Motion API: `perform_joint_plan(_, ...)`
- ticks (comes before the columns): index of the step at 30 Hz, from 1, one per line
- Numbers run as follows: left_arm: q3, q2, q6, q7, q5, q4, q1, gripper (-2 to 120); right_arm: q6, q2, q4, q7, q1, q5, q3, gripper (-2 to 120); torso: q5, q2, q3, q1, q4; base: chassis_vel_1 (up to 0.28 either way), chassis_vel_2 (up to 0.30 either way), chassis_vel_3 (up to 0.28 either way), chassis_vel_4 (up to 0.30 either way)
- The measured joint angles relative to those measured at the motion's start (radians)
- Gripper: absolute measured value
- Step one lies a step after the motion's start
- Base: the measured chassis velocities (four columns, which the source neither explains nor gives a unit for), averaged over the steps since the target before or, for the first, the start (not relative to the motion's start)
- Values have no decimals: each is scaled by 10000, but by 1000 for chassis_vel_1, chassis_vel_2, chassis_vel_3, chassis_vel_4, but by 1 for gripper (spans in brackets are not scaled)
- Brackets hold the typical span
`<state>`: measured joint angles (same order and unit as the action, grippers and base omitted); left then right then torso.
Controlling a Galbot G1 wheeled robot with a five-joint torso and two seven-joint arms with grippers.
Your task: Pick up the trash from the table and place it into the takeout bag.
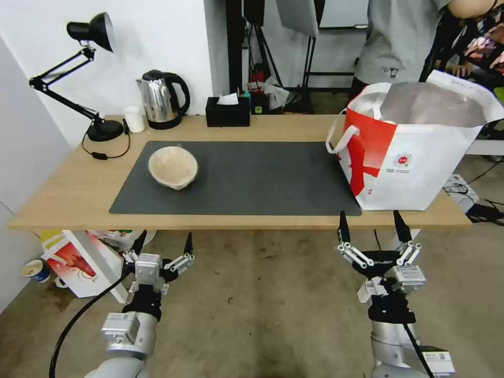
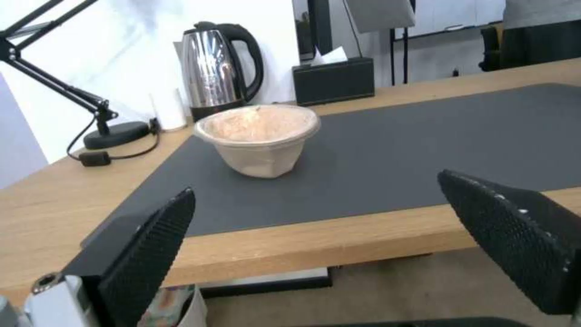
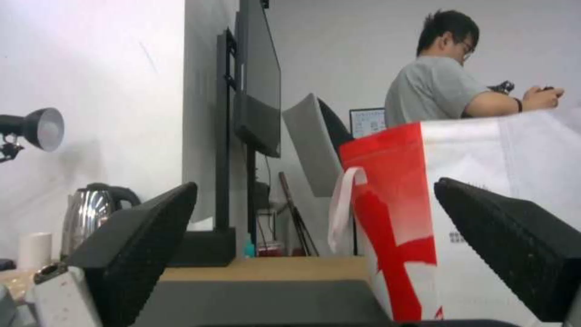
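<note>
Both pincers [image 1: 163, 245] [image 1: 374, 227] low, agape.

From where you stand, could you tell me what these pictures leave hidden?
- Inside of the takeout bag: head view, its own walls hide the bottom.
- Bag's far side: right wrist view, cut by the edge.
- Beige paper bowl: leftovers too blurred in the left wrist view.

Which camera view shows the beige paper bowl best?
The left wrist view: the beige paper bowl stands close and unobstructed on the dark mat, side wall and rim visible. The head view shows it smaller, from above.
</note>
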<state>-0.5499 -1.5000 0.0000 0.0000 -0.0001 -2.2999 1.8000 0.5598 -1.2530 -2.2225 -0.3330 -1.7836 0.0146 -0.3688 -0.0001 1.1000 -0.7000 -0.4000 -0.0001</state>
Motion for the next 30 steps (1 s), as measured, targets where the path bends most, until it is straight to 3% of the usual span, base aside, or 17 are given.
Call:
perform_joint_plan(13,0,0,0,0,0,0,0,100,660,-617,560,-10,-266,509,278,100,0,0,0,0,0,0,0,0,0)
perform_joint_plan(30,0,0,0,0,0,0,0,100,856,-793,617,-5,-285,610,333,100,1,0,-2,0,0,0,0,0,0)
